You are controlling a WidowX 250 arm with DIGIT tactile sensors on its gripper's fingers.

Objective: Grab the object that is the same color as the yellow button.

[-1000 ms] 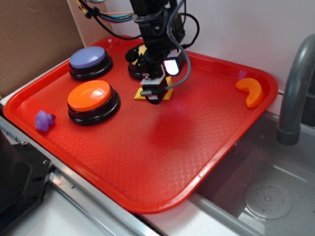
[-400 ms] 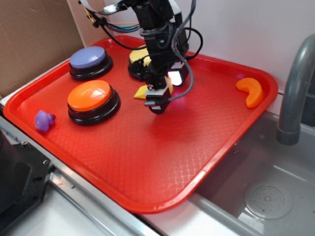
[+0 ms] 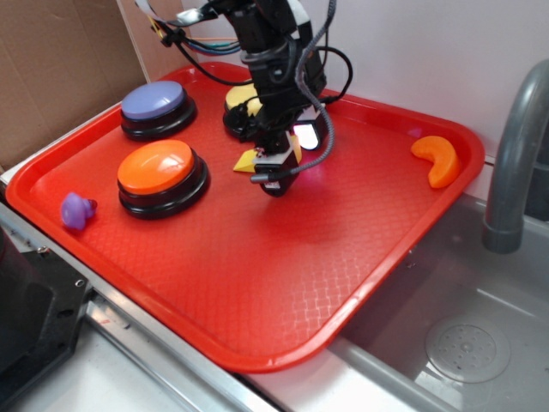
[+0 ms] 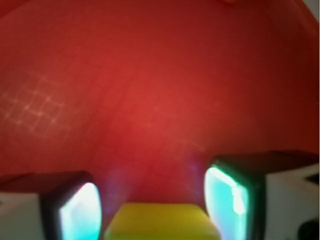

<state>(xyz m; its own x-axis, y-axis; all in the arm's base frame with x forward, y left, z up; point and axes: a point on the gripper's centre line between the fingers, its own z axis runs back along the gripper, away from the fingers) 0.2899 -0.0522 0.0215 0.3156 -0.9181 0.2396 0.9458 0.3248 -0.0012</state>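
Observation:
The yellow wedge sits between my gripper's fingers, held tilted a little above the red tray near its back middle. In the wrist view the wedge fills the gap between the two pads, with blurred tray floor beyond. The gripper is shut on the wedge. The yellow button stands just behind the arm at the tray's back, mostly hidden by it.
An orange-domed button and a purple-domed button stand at the tray's left. A small purple toy lies at the left edge, an orange crescent at the back right. A sink and grey faucet are to the right.
One second ago the wedge lay flat on the tray under the gripper. It now hangs tilted in the gripper, lifted off the tray. Almost nothing moved in the last half second.

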